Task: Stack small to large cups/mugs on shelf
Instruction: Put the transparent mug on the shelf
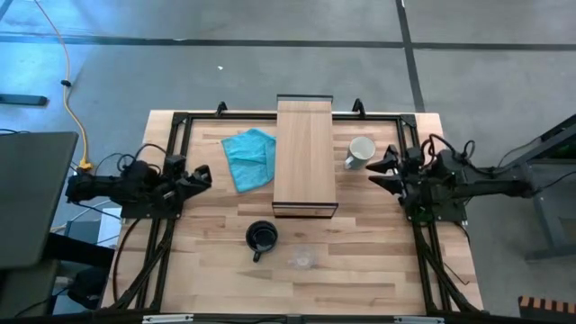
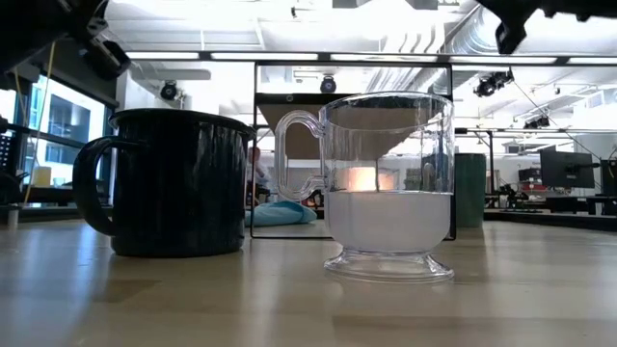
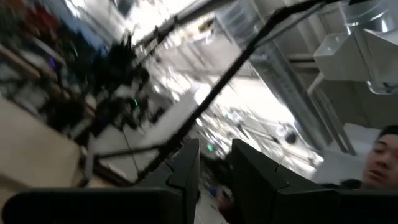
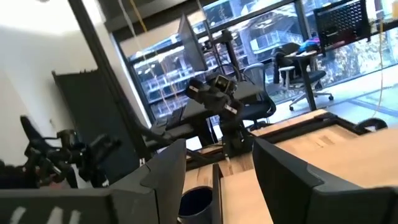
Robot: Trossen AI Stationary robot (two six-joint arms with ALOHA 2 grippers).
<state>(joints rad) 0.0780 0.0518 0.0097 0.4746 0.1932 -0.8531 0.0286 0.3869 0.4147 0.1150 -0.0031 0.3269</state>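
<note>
Overhead, table-level, and two wrist views.

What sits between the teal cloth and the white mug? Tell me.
The shelf lies between them in the high view: the teal cloth sits by its left side and the white mug just off its right side. Nothing stands on the shelf.

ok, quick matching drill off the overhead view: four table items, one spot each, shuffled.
Things:
1. white mug
2. black mug
3. clear glass cup
4. teal cloth

Places:
A. left of the shelf, touching its edge
B. right of the shelf, by the right claw
C. in front of the shelf, left of the glass cup
D. nearest the table's front edge

Pairs: 1-B, 2-C, 3-D, 4-A
</note>
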